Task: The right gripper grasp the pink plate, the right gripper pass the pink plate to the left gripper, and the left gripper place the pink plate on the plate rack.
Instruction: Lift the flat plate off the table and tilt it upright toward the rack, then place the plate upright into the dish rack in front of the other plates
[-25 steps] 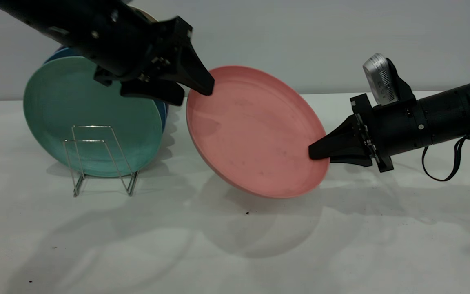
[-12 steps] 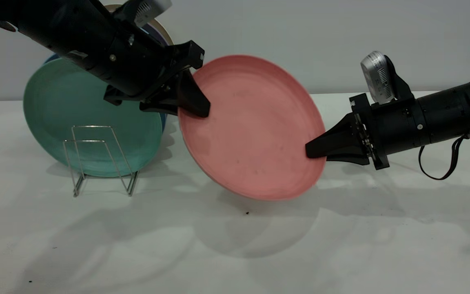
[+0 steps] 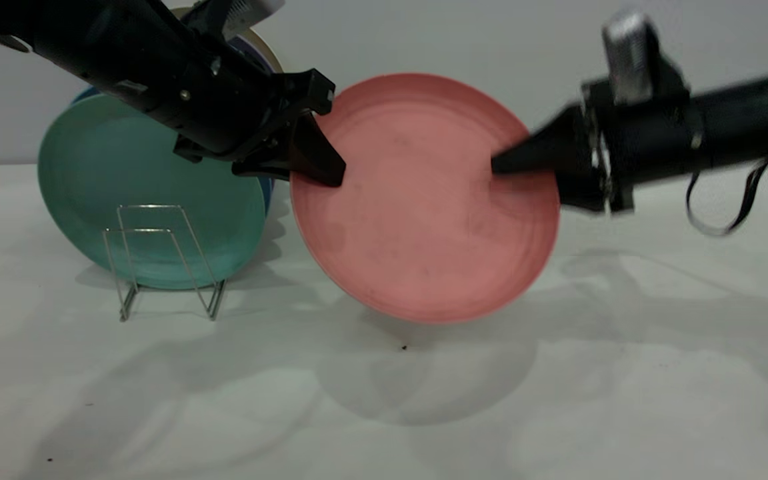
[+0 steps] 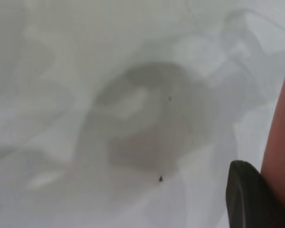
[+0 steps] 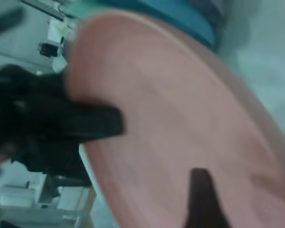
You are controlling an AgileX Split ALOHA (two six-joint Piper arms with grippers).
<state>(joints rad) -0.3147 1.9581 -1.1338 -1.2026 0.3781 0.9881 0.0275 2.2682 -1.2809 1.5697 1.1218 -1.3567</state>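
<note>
The pink plate hangs above the table, nearly upright, its face to the exterior camera. My left gripper is shut on its left rim. In the left wrist view one finger lies against the pink plate. My right gripper is opening at the plate's upper right part, one finger across its face. The right wrist view shows that finger on the pink plate, with the left gripper at the far rim. The wire plate rack stands at the left.
A mint-green plate leans upright in the rack. A blue plate and a beige one stand behind it. The left arm reaches over these plates. The white table is bare in front and to the right.
My left gripper has closed on the plate's left rim. My right gripper has swung upward, and the plate's right side has risen and turned to face the camera more squarely.
</note>
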